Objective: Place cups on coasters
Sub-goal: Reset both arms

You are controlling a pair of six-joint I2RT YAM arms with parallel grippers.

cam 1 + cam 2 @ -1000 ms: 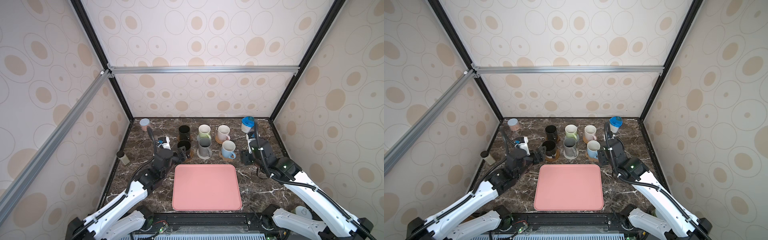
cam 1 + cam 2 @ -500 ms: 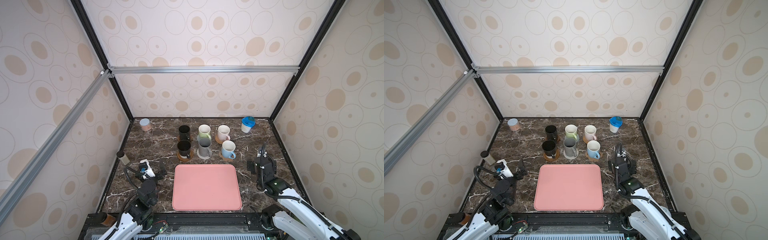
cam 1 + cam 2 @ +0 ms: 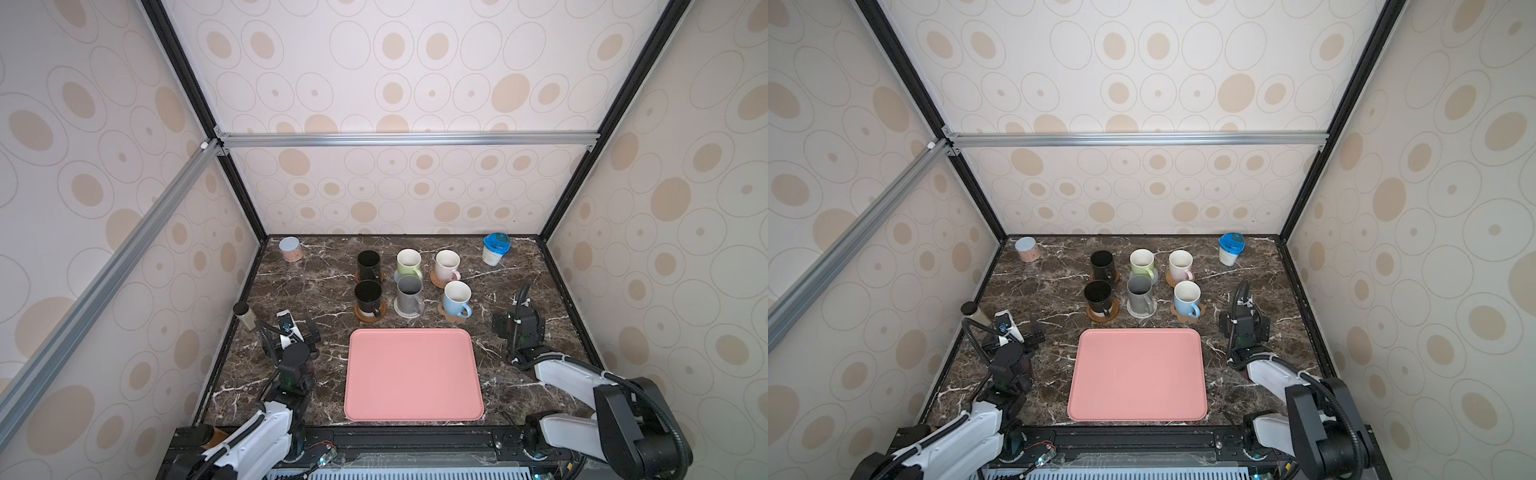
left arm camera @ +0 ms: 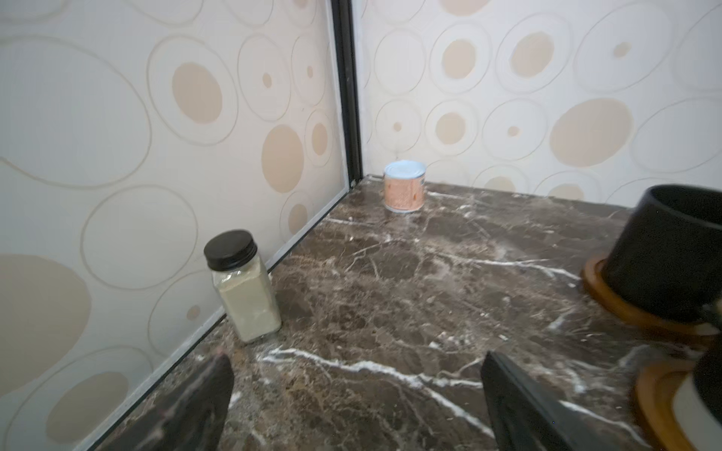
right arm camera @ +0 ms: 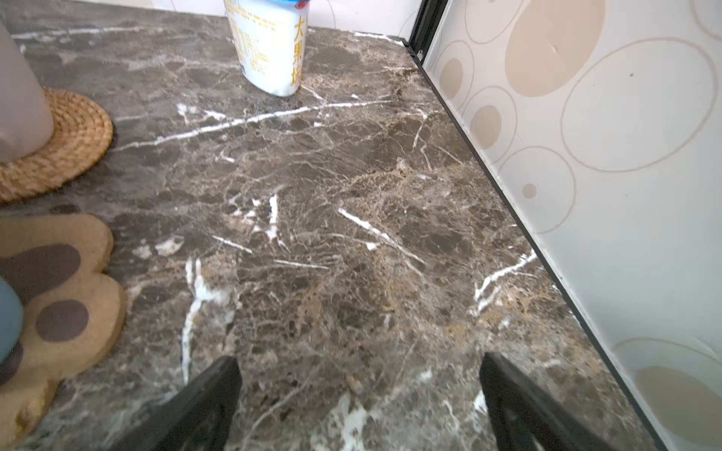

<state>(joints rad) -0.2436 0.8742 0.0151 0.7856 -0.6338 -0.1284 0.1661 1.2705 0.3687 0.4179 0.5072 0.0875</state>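
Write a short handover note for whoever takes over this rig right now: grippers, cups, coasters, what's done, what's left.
Left gripper: open, empty.
Right gripper: open, empty.
Both beside the pink tray, clear of the mugs.
Rear black mug, front black mug, green mug, pink mug, grey mug, blue mug: each upright on its own coaster.
Done: all six placed.
Left: nothing apparent.

My cell: dark brown marble tabletop (image 3: 316, 286), white veins. Papered walls (image 3: 415, 83) rise on three sides of the tabletop, cream with beige ovals and thin ring outlines. Black posts (image 3: 245, 199) stand at the tabletop's two far corners. Silver aluminium bars (image 3: 407, 139) cross above the tabletop. Light soft, even.
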